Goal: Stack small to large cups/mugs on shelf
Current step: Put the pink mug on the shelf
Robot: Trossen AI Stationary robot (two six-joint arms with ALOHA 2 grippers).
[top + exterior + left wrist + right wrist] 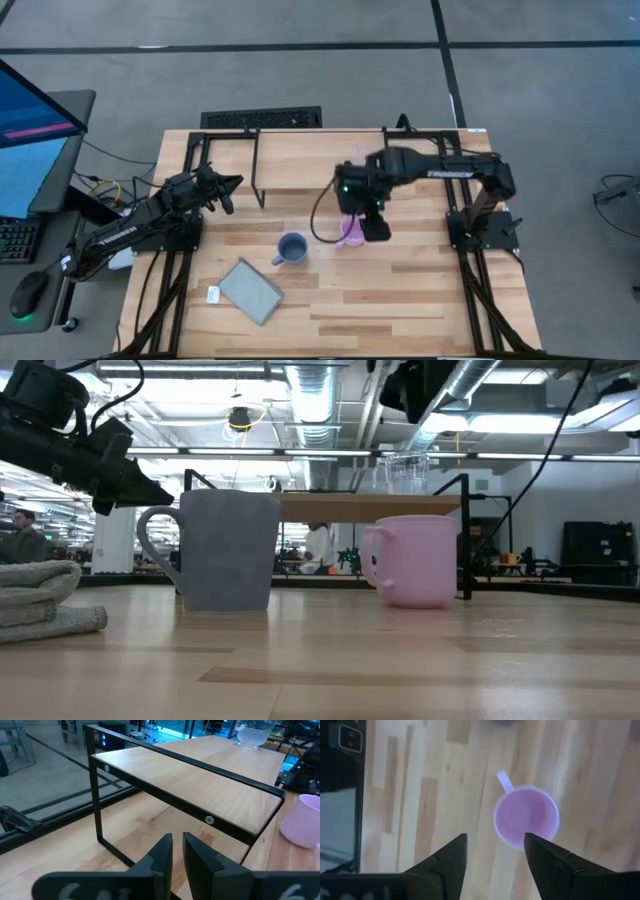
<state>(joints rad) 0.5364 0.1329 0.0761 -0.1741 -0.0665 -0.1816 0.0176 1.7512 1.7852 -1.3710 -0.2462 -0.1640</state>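
Table [400, 300] bears shelf [300, 165], two mugs [292, 248], grey pad [251, 291].

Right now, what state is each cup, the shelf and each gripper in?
Small clear glass cup: upright on the shelf.
Pink-lilac handled mug: upright on the table, empty, ungrasped.
Grey-blue handled mug: upright on the table.
Low light-wood shelf: holds only the glass cup.
Right gripper: open above the pink mug.
Left gripper: nearly shut, empty.

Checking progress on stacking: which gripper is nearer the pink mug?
Right. The right gripper hangs open directly above the pink mug; the left gripper waits by the shelf.
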